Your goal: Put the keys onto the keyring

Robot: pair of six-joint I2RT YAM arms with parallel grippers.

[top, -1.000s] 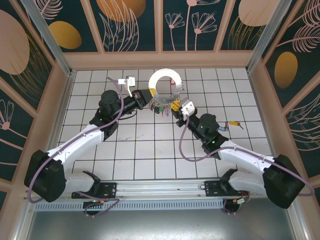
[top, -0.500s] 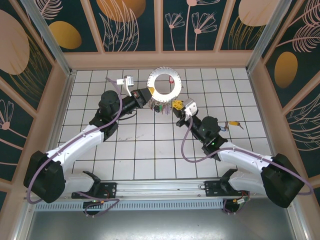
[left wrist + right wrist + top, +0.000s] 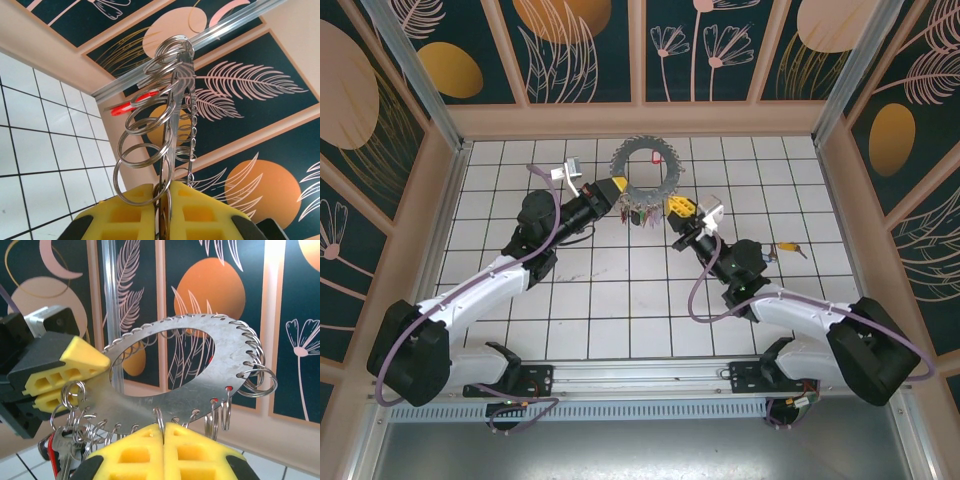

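The keyring (image 3: 230, 352) is held raised over the far tiles of the counter (image 3: 620, 300). Its lower-left rim is clenched by the left hand (image 3: 618, 187), a small ring on its lower-right rim by the right hand (image 3: 677, 207). Keys (image 3: 640, 212) are hung between them. A loose key (image 3: 788, 248) is seen apart, nearer the right wall, with bare tiles around it.

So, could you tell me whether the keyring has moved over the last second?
Yes: the keyring has drifted slightly left against the white tiles, toward the back wall.
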